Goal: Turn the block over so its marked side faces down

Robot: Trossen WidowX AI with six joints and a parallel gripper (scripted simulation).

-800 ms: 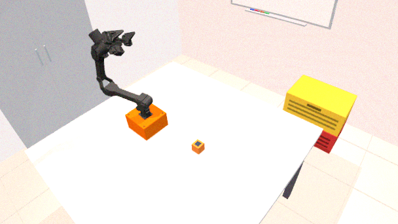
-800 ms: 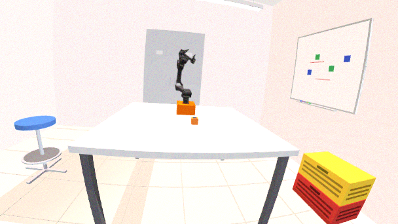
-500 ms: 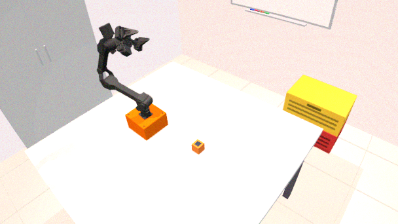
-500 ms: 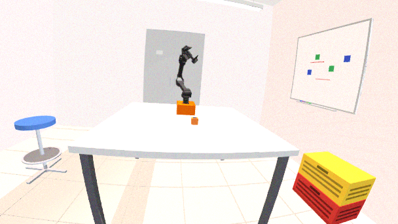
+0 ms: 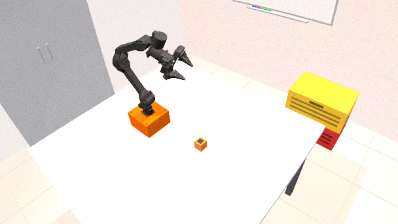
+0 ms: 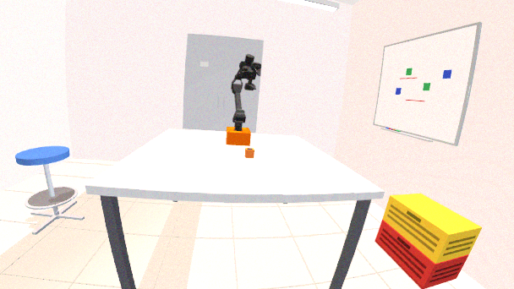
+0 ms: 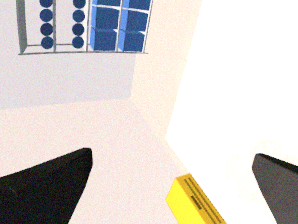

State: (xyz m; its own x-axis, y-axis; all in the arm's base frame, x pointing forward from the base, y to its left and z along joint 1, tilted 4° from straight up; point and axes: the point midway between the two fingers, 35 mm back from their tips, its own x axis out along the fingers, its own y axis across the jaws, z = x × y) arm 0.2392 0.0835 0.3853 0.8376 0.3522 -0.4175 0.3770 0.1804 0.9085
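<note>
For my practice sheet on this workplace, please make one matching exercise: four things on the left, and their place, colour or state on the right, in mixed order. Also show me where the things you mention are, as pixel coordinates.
1. block (image 5: 200, 144) (image 6: 249, 153)
2. tool (image 5: 188, 73) (image 6: 254, 79) (image 7: 174, 160)
3. stool (image 6: 42, 155)
4. yellow box (image 5: 322, 93) (image 6: 431, 220) (image 7: 182, 202)

A. has a round blue seat
B. stacked on a red one
C. on the table, marked side up
D. open, nothing between its fingers

Right pairs: 1-C, 2-D, 3-A, 4-B
</note>
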